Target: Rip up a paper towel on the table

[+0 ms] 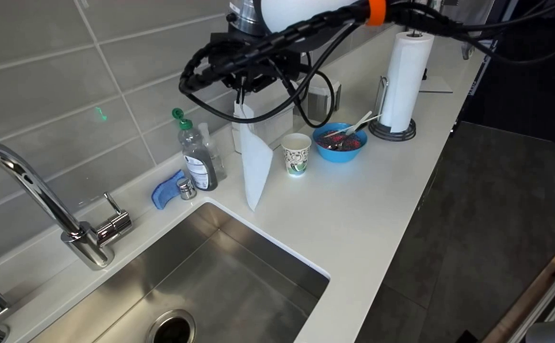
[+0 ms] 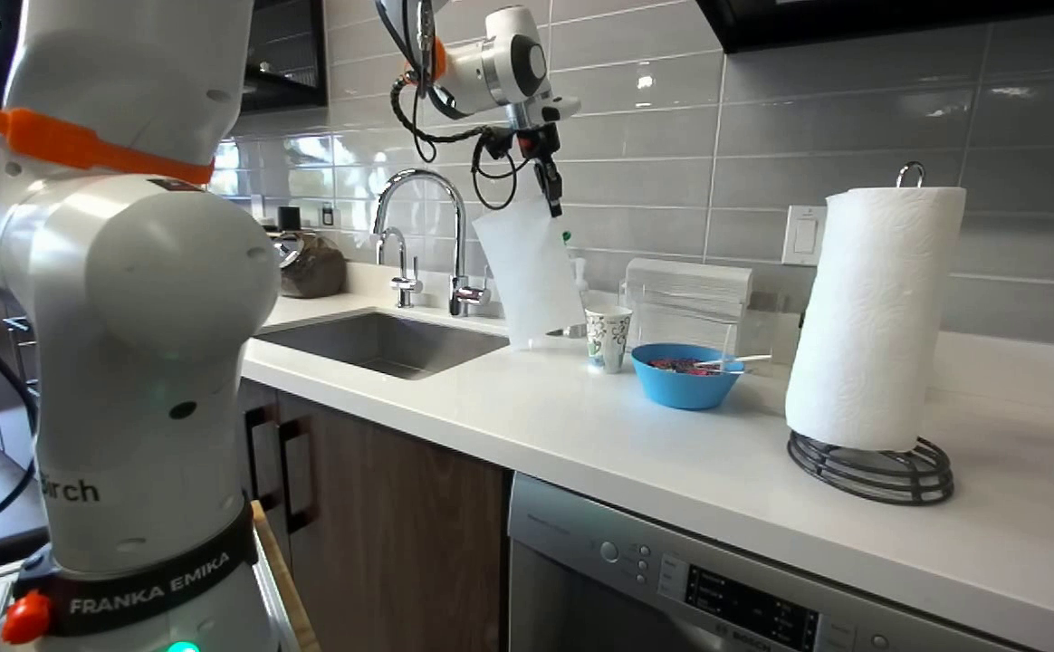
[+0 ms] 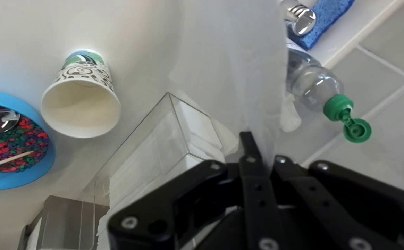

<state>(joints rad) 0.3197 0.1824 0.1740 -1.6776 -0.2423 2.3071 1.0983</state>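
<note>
The paper towel [image 1: 257,162] is a thin white sheet hanging down from my gripper [image 1: 241,97]. In an exterior view the sheet [image 2: 531,272] shows broad and flat, its lower edge low over the white table [image 2: 581,426], close to the sink's corner. I cannot tell whether its lowest corner touches the table. My gripper [image 2: 552,204] is shut on the sheet's top edge and points down. In the wrist view the sheet [image 3: 236,52] runs up from between the fingertips [image 3: 261,147]; one fingertip is partly hidden behind it.
A patterned cup [image 1: 296,155], a blue bowl [image 1: 339,147] and the towel roll [image 1: 407,81] stand along the counter. A green-capped bottle [image 1: 196,159], blue sponge [image 1: 167,189] and clear boxy dispenser [image 2: 685,299] are near the wall. The sink [image 1: 239,286] and faucet [image 1: 44,195] lie alongside.
</note>
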